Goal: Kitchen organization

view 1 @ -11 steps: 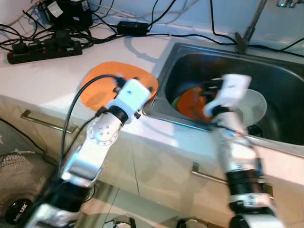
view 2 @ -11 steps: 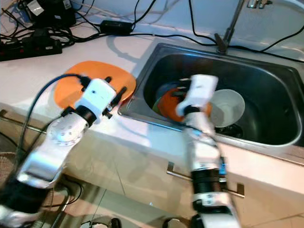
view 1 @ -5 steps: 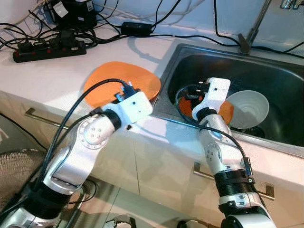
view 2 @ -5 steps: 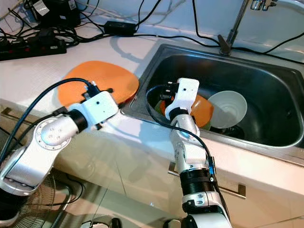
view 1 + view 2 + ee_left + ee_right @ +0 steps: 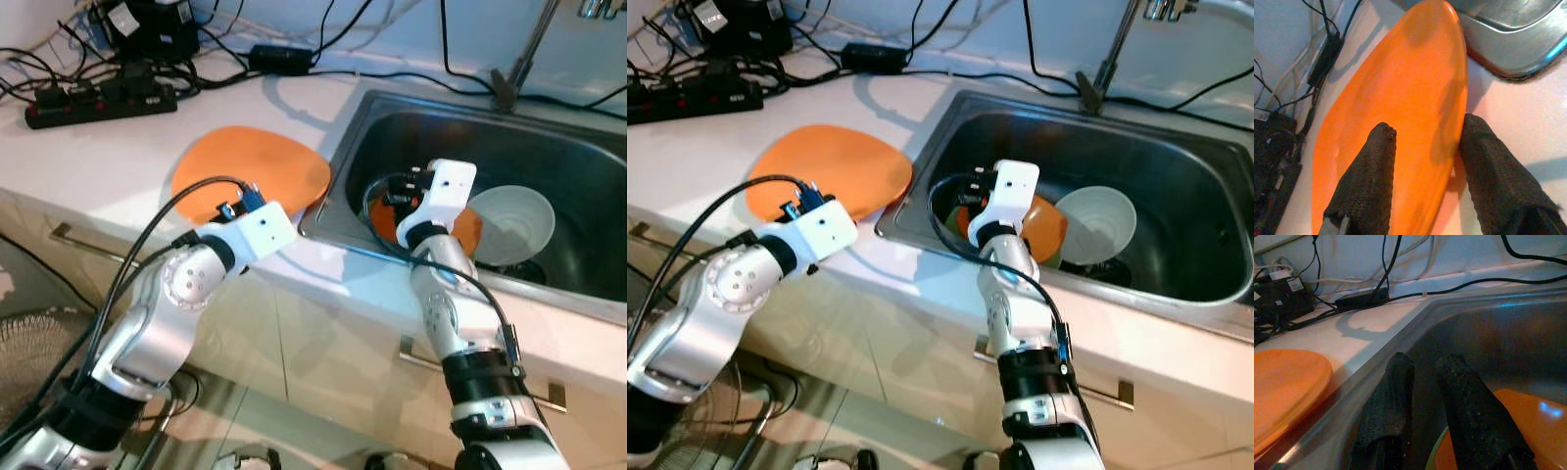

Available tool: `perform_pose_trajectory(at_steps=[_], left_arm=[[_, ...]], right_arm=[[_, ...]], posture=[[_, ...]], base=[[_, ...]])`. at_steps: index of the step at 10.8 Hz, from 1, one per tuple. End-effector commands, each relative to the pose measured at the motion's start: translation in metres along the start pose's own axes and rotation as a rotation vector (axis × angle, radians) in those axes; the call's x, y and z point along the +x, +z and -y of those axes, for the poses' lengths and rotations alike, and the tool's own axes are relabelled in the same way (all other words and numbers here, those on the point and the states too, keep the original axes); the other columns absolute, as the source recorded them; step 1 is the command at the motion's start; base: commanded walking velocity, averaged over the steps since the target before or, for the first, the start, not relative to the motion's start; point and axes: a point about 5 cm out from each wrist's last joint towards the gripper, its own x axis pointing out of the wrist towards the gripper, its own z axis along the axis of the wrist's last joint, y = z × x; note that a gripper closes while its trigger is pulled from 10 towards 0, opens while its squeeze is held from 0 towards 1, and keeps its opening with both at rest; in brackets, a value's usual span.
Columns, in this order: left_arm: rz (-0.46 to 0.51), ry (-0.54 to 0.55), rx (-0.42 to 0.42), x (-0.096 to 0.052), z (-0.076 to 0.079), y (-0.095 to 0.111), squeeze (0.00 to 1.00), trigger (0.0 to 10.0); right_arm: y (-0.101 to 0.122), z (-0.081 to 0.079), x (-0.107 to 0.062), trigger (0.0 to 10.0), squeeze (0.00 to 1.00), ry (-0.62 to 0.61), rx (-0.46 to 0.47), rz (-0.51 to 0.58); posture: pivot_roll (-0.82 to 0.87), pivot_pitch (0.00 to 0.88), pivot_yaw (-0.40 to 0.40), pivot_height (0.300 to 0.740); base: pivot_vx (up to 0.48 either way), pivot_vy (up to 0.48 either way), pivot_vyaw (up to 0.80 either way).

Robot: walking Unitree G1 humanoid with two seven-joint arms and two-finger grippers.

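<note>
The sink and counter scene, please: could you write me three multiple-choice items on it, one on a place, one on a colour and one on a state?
1. Where does the white bowl lie?
A. on the counter
B. in the sink
C. on the floor

2. What colour is the plate on the counter?
A. orange
B. blue
C. white

3. How do the left gripper's fingers stand?
A. shut tight on a cable
B. shut with nothing between
C. open, spread over the plate's near edge

Key: 1 B, the bowl rests inside the steel basin beside another orange plate. 2 A, the plate is orange in both eye views. 3 C, the left wrist view shows both fingers apart over the plate.
</note>
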Motion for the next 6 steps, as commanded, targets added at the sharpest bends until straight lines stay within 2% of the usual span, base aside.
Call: perform_pose_trajectory(at_steps=[1, 6], left_arm=[[-0.056, -0.039, 0.013, 0.003, 0.011, -0.011, 0.00, 10.0], [-0.145, -0.016, 0.092, 0.015, 0.018, -0.029, 0.00, 10.0]], right_arm=[[0.003, 0.000, 0.002, 10.0, 0.00, -0.008, 0.010, -0.002], [0.003, 0.000, 0.003, 10.0, 0.00, -0.015, 0.022, -0.005]], posture=[[0.14, 0.075, 0.006, 0.740], [0.12, 0.083, 0.004, 0.740]], base=[[0.000, 0.000, 0.00], [0.000, 0.000, 0.00]])
